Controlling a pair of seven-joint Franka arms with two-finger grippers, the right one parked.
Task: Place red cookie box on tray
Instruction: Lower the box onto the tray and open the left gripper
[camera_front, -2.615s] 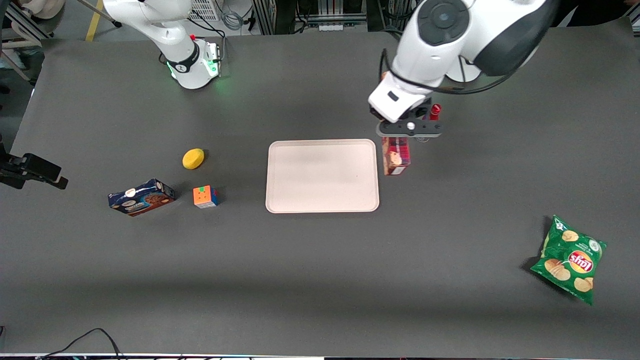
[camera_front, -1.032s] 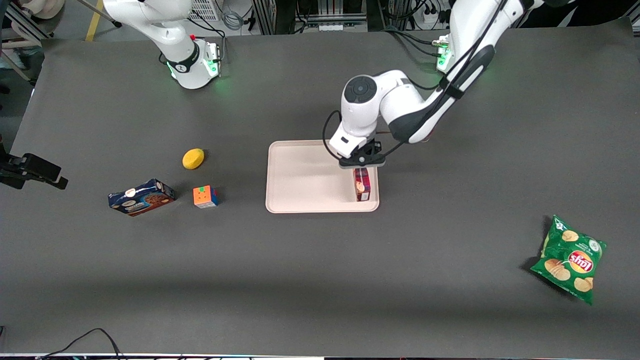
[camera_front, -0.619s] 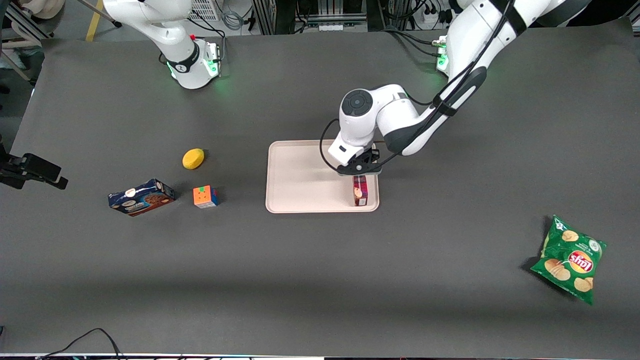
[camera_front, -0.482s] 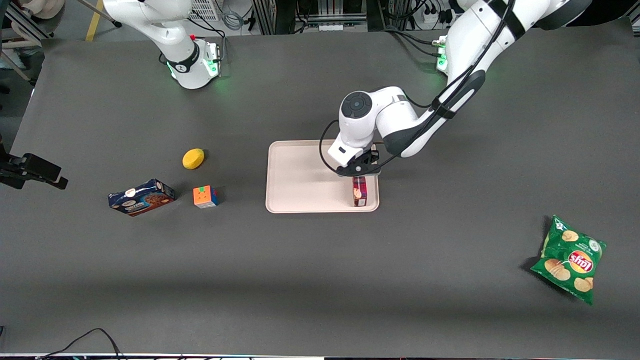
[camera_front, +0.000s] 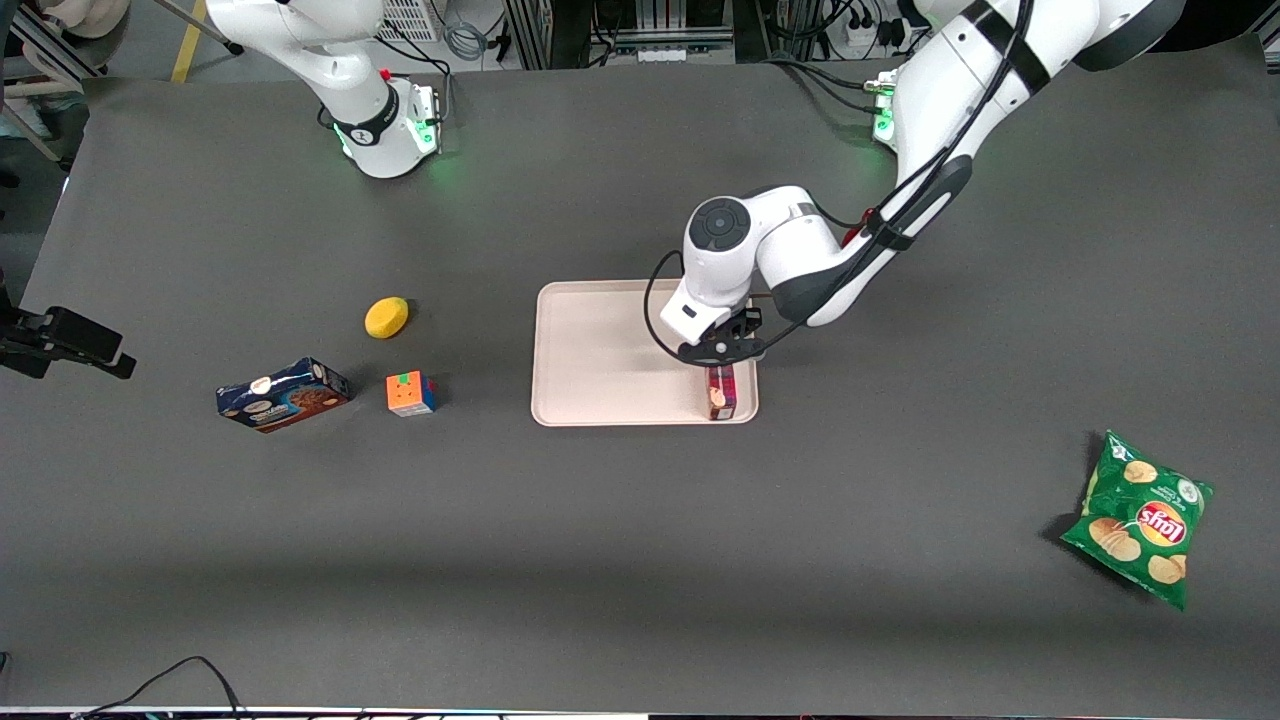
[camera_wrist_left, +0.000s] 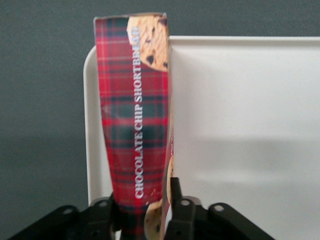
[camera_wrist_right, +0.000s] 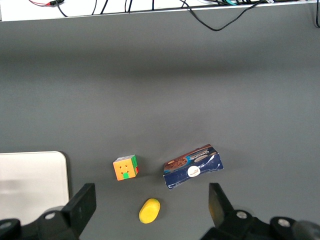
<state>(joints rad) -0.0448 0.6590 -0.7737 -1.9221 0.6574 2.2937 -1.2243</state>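
Left arm is reached out from its base toward the table's middle, elbow bent, wrist turned downward. The gripper (camera_front: 722, 352) is held low over the tray's (camera_front: 600, 350) corner nearest the working arm's end. Its fingers (camera_wrist_left: 181, 215) are opening on either side of the red cookie box (camera_wrist_left: 135, 125).

— What sort of place is this?
— A robotics lab: white arms (camera_front: 800, 250) bolted to a dark matted table (camera_front: 640, 520), cables (camera_front: 170, 680) at seven o'clock, equipment racks (camera_front: 640, 25) at twelve.
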